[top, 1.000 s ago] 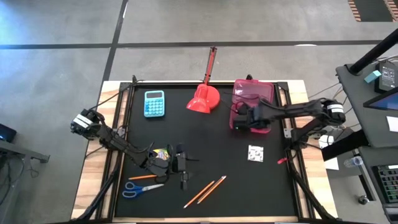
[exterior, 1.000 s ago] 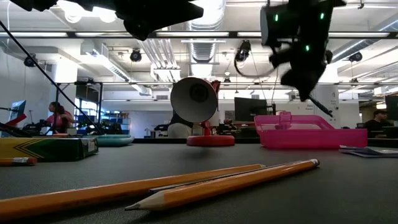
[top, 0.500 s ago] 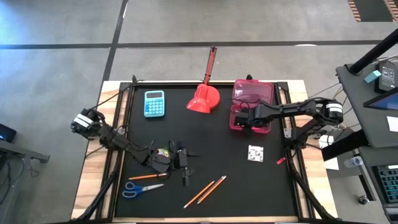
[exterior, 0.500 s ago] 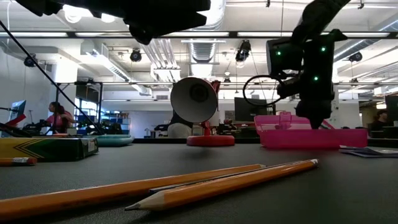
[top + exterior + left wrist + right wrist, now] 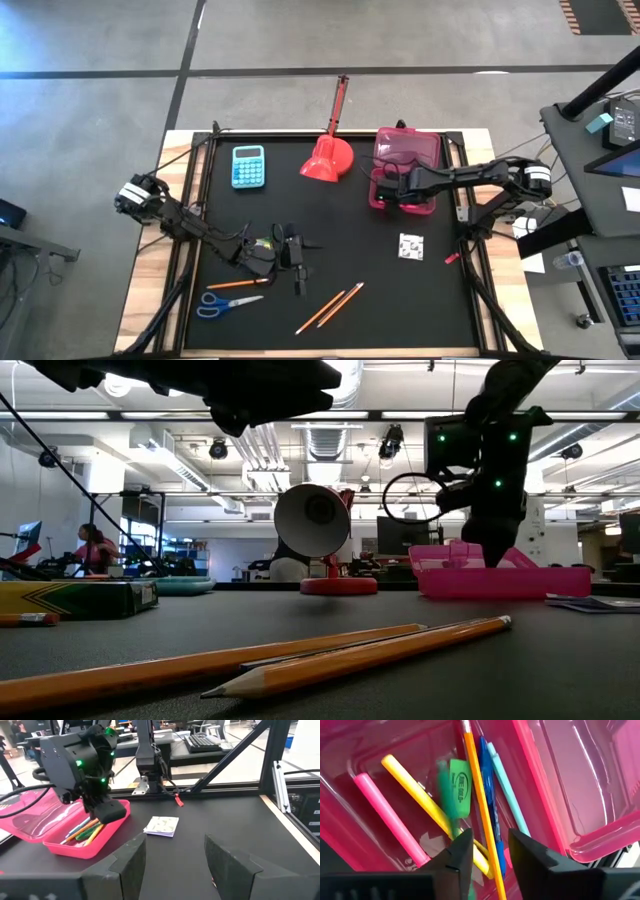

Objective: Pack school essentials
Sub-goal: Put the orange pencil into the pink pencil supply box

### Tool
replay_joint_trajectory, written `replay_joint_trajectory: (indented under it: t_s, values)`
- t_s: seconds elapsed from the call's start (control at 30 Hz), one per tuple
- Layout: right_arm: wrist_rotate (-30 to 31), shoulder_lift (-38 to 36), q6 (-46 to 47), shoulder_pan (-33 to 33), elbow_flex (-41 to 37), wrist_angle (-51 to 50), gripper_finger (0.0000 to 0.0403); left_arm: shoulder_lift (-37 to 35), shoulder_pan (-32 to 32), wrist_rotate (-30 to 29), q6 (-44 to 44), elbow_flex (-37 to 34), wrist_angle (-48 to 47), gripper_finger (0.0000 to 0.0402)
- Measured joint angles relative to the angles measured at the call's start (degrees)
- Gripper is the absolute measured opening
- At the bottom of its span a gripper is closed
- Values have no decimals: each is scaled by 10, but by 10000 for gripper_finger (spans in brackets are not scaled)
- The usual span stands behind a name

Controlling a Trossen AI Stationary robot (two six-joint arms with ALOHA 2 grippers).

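Inside pink case (image 5: 408,150), right tool (image 5: 384,178) now parted.

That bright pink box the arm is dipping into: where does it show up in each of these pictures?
High view: pink box, far right of the mat.
Low view: low tray at right.
Left wrist view: at left, pens inside.
Right wrist view: fills the picture.
Shared landmark: the right tool over it, seen also in the low view and the left wrist view.
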Motion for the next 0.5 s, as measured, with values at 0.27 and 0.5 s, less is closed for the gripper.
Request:
replay_joint_trajectory:
  t_s: [0.27,0.5]
  values:
    - [0,-1,0,0,33,-16,165,0,0,0,-1,0,0,183]
    - [0,-1,14,6,87,-87,168,0,1,0,-61,0,-63,183]
